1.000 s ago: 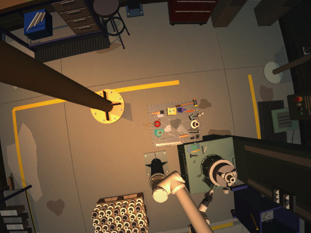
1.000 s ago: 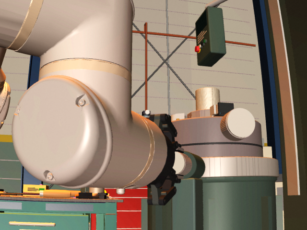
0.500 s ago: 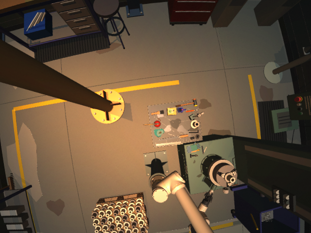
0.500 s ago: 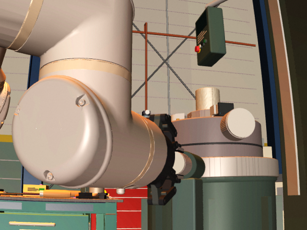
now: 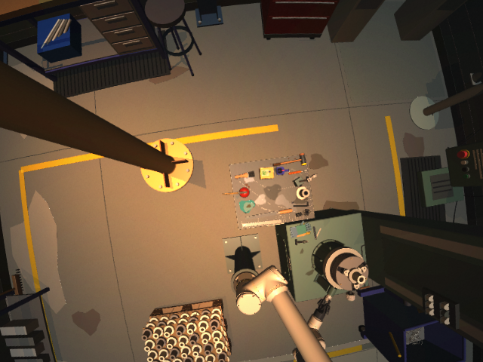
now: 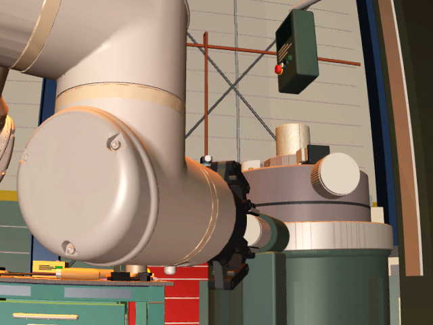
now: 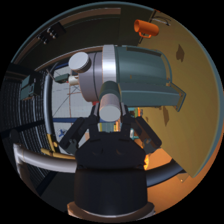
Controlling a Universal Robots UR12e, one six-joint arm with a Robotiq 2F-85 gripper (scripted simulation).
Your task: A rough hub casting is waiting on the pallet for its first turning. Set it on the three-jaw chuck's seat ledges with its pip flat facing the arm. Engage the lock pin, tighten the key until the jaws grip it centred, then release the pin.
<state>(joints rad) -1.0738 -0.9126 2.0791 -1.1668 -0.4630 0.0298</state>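
The lock pin's knurled grey knob [image 7: 109, 109] sticks out of a green boss on the side of the headstock, and it is clamped in my closed gripper [image 7: 110, 115]. From the second side camera the same knob [image 6: 258, 231] shows just past my wrist flange. Above it the three-jaw chuck [image 6: 311, 196] sits on the green spindle housing, with the pale hub casting [image 6: 292, 139] standing among its jaws. The chuck key's round knurled knob [image 6: 335, 179] projects from the chuck's side. From overhead the casting [image 5: 357, 276] sits at the chuck's centre.
A dark machine column [image 5: 421, 249] rises behind the chuck, with a control box [image 6: 296, 51] hanging above. Tools lie on a green workbench, and a pallet of castings [image 5: 186, 334] stands near the arm's base [image 5: 242, 257].
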